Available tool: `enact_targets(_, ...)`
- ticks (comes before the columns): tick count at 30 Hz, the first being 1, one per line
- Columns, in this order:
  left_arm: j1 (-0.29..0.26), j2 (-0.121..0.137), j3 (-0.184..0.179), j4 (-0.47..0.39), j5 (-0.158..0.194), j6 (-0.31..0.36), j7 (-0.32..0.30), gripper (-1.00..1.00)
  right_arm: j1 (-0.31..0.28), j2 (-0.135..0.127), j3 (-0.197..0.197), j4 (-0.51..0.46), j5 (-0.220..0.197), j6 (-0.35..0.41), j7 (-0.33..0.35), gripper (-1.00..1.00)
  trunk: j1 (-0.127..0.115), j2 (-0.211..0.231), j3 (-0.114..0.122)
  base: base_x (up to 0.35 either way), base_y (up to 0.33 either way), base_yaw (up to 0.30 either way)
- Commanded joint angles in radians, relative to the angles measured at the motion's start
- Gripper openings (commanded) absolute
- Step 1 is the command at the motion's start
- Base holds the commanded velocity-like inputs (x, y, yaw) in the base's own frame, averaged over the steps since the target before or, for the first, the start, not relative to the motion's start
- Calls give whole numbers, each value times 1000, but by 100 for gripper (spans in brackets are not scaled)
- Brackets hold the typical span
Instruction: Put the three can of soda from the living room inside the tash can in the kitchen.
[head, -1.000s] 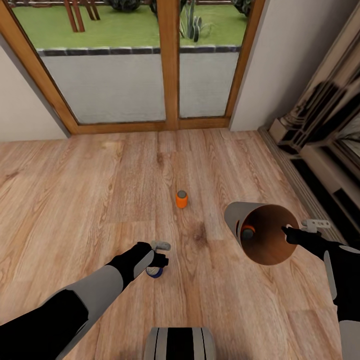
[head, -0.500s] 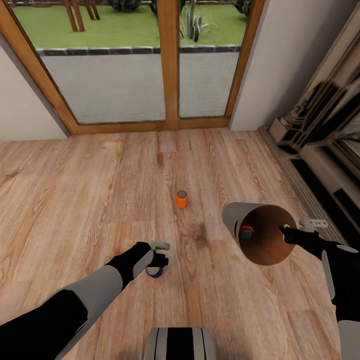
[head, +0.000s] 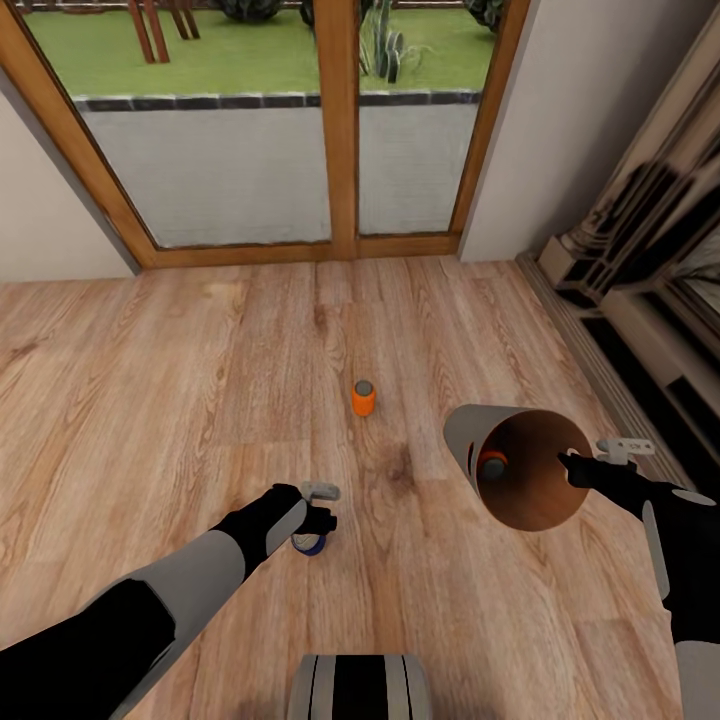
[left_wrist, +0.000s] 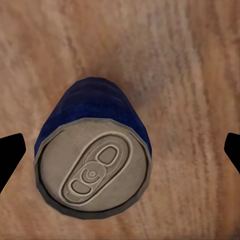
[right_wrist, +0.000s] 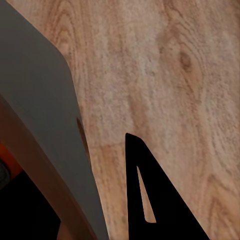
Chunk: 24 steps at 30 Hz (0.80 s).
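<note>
A dark blue can of soda stands upright on the wood floor. My left gripper hangs just above it, open, with one black fingertip on either side and apart from the can. An orange can of soda stands alone farther ahead. My right gripper is shut on the rim of the grey trash can, held tilted off the floor with its brown inside facing me. Another orange can lies inside it.
Wood-framed glass doors close the far side, with white walls on both flanks. A dark fireplace surround runs along the right. My base shows at the lower edge. Open plank floor lies to the left.
The right gripper and the trash can have shifted slightly left. The left gripper and both floor cans have stayed in place.
</note>
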Motion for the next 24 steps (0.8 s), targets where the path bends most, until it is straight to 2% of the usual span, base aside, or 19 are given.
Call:
enact_targets(1, -1, 1, -7, -2, 11, 3, 8, 100, -1, 0, -1, -2, -3, 6, 10, -100, 0, 0, -1, 0, 0, 0)
enact_targets(19, -1, 0, -7, -2, 11, 3, 7, 100, -1, 1, 1, -3, -5, 6, 10, -100, 0, 0, -28, 0, 0, 0)
enact_targets(24, -1, -1, -7, -2, 11, 3, 7, 100, -1, 1, 26, -3, -3, 5, 9, -100, 0, 0, -36, 0, 0, 0)
